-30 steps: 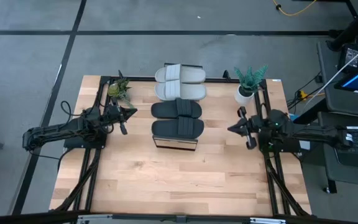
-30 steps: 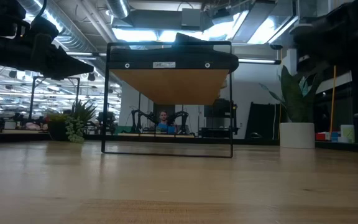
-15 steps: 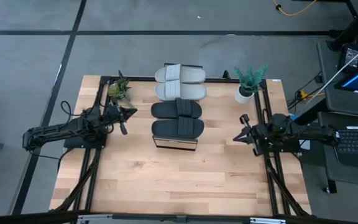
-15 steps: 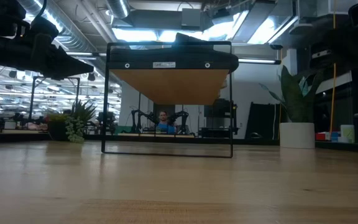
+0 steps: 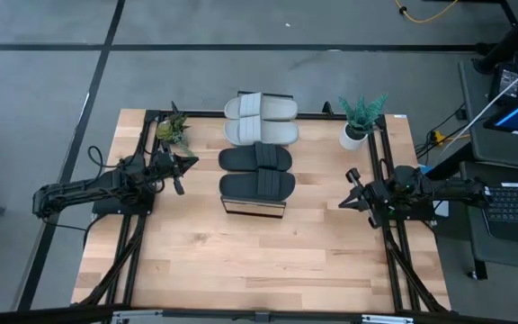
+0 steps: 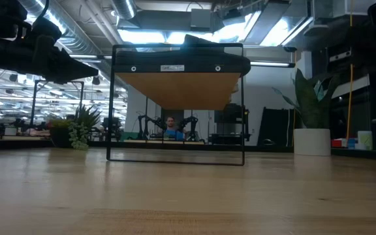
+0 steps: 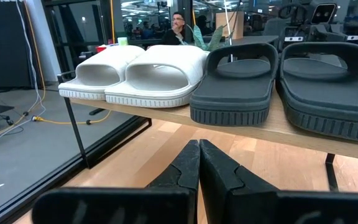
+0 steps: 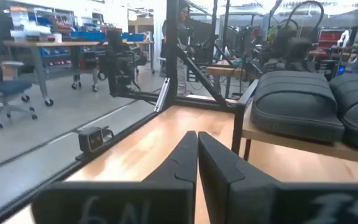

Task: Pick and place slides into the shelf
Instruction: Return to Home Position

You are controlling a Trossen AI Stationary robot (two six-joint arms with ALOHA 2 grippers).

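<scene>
Four slides lie side by side on the shelf (image 5: 254, 207) at the table's middle. The two light grey slides (image 5: 260, 120) are at the shelf's far end and the two black slides (image 5: 256, 172) at its near end, soles down on the plank. My left gripper (image 5: 180, 176) hangs shut left of the shelf, facing the slides (image 7: 166, 68) from a little above the plank (image 7: 278, 129). My right gripper (image 5: 348, 195) is shut too, right of the shelf, with a black slide (image 8: 297, 102) ahead of it. In the low view the shelf (image 6: 178, 68) stands on its thin dark frame.
A small leafy plant (image 5: 173, 129) stands at the far left corner and a potted plant in a white pot (image 5: 356, 126) at the far right. Dark frame rails run down both table sides. The near half of the tabletop (image 5: 250, 261) is bare wood. A person shows far behind the table (image 6: 170, 127).
My right arm has moved slightly toward the table's near edge. The slides and the shelf have stayed where they were.
</scene>
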